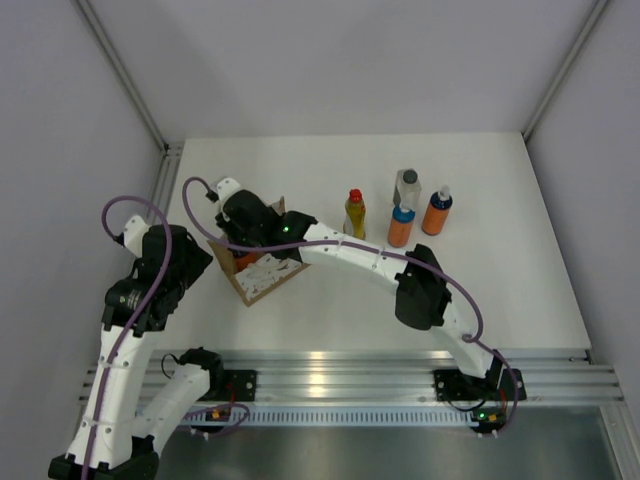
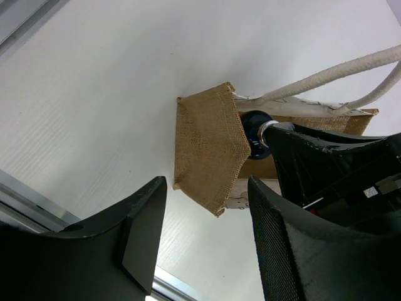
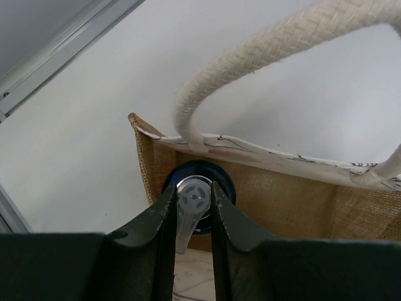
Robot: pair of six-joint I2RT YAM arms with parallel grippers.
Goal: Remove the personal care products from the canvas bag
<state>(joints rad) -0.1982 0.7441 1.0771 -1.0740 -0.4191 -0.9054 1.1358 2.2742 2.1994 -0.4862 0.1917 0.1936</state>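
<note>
Left gripper [image 2: 207, 188]: jaws half apart, empty, beside canvas bag [image 2: 207, 150], soft and floppy-sided. Right gripper [image 3: 192, 188]: clamped on pale-topped bottle [image 3: 191, 168] standing inside the bag; likely light, rigid, slick plastic, best held at cap neck.

The counter [image 1: 340, 305] is white and flat, with a fine grain in its surface. A silver metal rail [image 1: 340, 372] runs along its near edge, and a second rail [image 1: 166, 180] along its left edge. Plain grey walls [image 1: 340, 60] stand behind and at both sides.
</note>
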